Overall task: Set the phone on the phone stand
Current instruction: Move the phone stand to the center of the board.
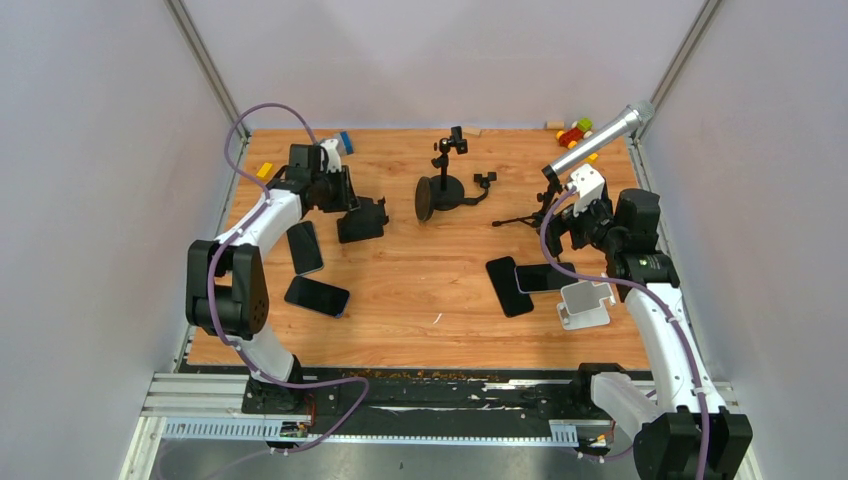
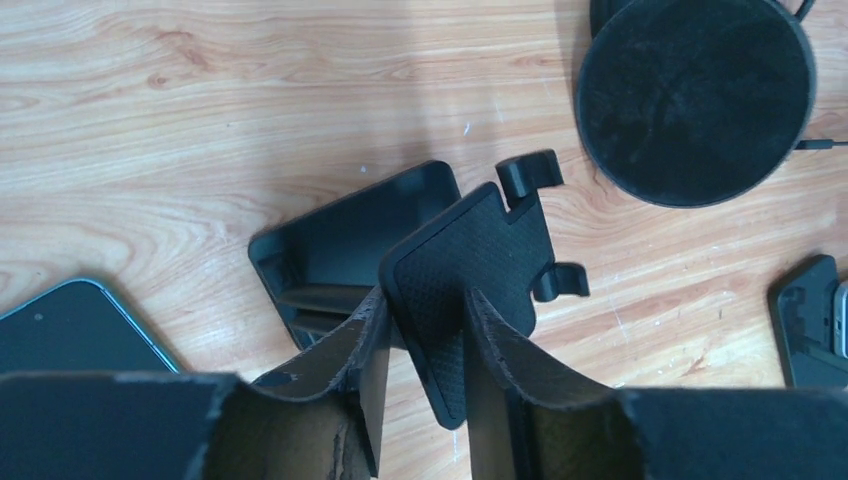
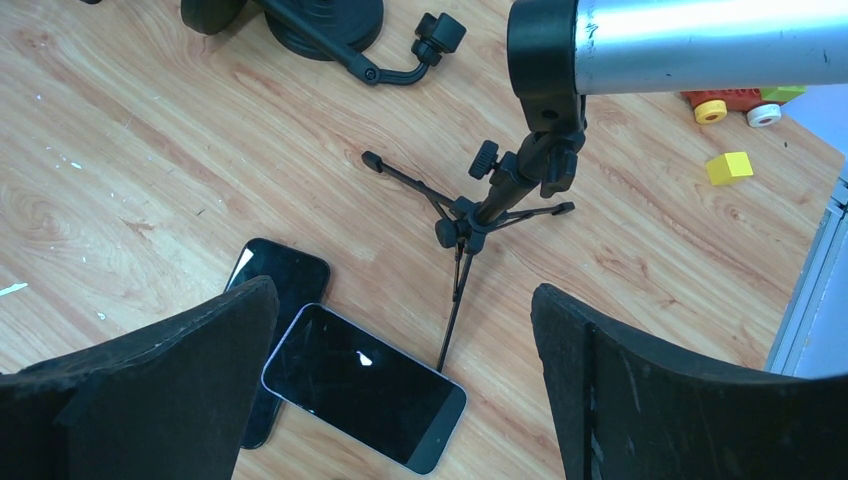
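Note:
A black folding phone stand [image 2: 480, 245] sits on the wooden table [image 1: 420, 290], its textured back plate raised over its base tray [image 2: 340, 235]. My left gripper [image 2: 425, 345] is closing on that plate, one finger on each side of its lower corner; in the top view it is at the stand [image 1: 362, 222]. Two dark phones [image 1: 305, 247] [image 1: 317, 296] lie near the left arm. My right gripper [image 3: 405, 380] hangs open above a purple-edged phone [image 3: 360, 385] that overlaps a black phone [image 3: 280, 285]. Nothing is between its fingers.
A white phone stand [image 1: 585, 305] stands beside the right-hand phones. A round-based black holder [image 1: 445, 188] is at mid-back. A silver tube on a small tripod [image 3: 480, 205] stands close to the right gripper. Toy blocks [image 1: 575, 132] lie at the far right corner.

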`<state>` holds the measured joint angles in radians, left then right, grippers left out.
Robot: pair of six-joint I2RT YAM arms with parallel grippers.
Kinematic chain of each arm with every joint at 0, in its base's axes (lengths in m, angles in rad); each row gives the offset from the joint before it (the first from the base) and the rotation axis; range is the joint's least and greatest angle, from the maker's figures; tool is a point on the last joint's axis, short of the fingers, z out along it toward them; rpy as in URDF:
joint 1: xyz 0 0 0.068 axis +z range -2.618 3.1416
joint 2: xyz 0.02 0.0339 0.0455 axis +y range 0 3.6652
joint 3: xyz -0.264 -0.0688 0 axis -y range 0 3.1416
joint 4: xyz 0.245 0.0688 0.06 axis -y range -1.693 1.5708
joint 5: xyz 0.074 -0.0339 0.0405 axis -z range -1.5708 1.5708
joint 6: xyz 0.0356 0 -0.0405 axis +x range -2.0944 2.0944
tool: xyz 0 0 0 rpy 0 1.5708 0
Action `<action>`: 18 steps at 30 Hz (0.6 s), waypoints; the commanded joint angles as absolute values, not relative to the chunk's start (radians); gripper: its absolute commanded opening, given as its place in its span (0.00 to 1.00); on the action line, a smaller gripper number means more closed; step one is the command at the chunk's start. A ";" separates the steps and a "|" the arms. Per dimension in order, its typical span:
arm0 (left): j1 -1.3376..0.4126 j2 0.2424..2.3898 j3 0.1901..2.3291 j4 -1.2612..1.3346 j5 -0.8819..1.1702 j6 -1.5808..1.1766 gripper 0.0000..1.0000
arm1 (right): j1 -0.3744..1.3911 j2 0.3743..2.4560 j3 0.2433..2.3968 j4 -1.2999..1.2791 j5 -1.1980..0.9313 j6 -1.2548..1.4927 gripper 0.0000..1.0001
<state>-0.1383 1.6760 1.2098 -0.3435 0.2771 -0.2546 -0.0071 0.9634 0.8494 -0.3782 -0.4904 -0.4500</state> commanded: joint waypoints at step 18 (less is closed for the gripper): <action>-0.152 1.724 1.352 -0.572 0.491 -0.076 0.00 | -0.004 0.970 0.854 -0.356 -0.526 -0.461 1.00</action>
<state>-0.1398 1.7111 1.3243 -0.4759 0.4595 -0.1524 -0.0071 0.9661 0.8494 -0.3782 -0.4999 -0.4511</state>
